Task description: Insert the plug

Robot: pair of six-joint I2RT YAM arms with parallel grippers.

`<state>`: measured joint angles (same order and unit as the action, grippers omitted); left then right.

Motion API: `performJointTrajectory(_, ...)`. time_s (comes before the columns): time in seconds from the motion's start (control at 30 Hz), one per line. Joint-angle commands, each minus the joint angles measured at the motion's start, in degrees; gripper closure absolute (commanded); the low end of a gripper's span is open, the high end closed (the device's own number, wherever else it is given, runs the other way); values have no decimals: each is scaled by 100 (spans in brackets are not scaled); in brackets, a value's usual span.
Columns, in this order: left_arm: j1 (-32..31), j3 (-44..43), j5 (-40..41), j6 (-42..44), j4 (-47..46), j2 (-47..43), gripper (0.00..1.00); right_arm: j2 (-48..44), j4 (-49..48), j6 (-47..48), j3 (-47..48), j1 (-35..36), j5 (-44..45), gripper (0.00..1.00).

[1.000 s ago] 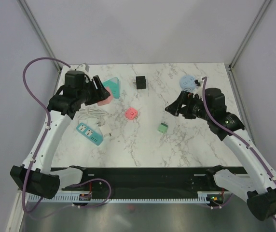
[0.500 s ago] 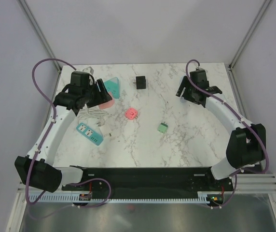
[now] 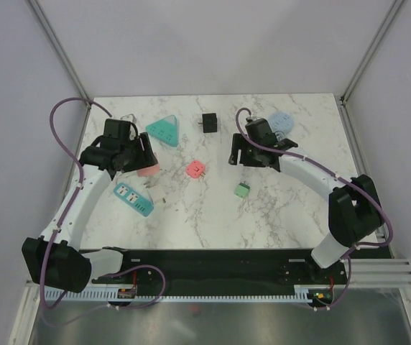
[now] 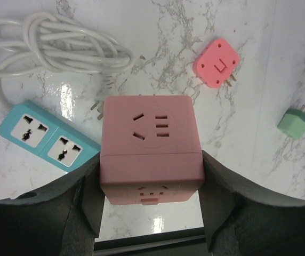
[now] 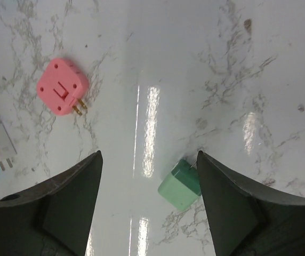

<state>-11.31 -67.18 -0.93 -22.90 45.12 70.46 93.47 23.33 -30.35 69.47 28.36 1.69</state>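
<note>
My left gripper (image 4: 150,162) is shut on a pink cube socket (image 4: 151,144), its outlet face turned up to the camera. In the top view the cube (image 3: 148,169) hangs at the left of the table under that gripper (image 3: 139,157). A small green plug (image 5: 182,186) lies on the marble between the spread fingers of my right gripper (image 5: 148,160), close to the right finger and touching neither. From above, the right gripper (image 3: 240,154) hovers just beyond the green plug (image 3: 243,190). A pink flat plug (image 3: 195,169) lies mid-table, prongs showing (image 5: 62,86).
A blue two-outlet strip (image 4: 46,140) and its coiled white cable (image 4: 56,50) lie under the left gripper. At the back sit a teal triangular socket (image 3: 164,129), a black cube adapter (image 3: 210,123) and a light blue round adapter (image 3: 281,121).
The right arm swung in from the right side to the table's middle, over the green plug, its jaws narrowing a little. The left gripper carried the pink cube nearer, away from the teal socket.
</note>
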Motion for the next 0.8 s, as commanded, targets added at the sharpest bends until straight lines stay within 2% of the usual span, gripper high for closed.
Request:
performJointTrajectory(0.0, -11, -278, -364, 1476, 189, -15, 98, -162, -276, 82, -301, 90, -422, 21)
performJointTrajectory(0.1, -11, -470, 65, 2200, 382, 231, 98, -417, -522, 29, -591, 161, -730, 21)
performJointTrajectory(0.13, -11, -550, 441, 2271, 618, 354, 98, -487, -644, 29, -662, 187, -828, 21)
performJointTrajectory(0.17, -11, -647, 531, 2707, 768, 590, 98, -627, -689, 38, -715, 205, -889, 21)
performJointTrajectory(0.23, -11, -858, 541, 3079, 1172, 855, 98, -768, -786, 29, -891, 258, -1039, 21)
performJointTrajectory(0.3, -29, -763, 201, 3632, 1332, 1084, 98, -971, -926, 38, -1075, 284, -1205, 22)
performJointTrajectory(0.37, 14, -613, 303, 3992, 1306, 1233, 98, -1172, -1014, 38, -1190, 293, -1303, 21)
performJointTrajectory(0.4, 24, -499, 608, 4134, 1332, 1390, 98, -1225, -1041, 38, -1286, 302, -1347, 21)
performJointTrajectory(0.47, 93, -472, 813, 4328, 1367, 1532, 98, -1357, -1068, 99, -1340, 310, -1461, 21)
performJointTrajectory(0.67, 191, -656, 278, 4574, 1569, 1559, 98, -1490, -1094, 214, -1454, 328, -1479, 22)
performJointTrajectory(0.77, 191, -560, 347, 4662, 1824, 1760, 98, -1464, -1155, 205, -1445, 328, -1540, 21)
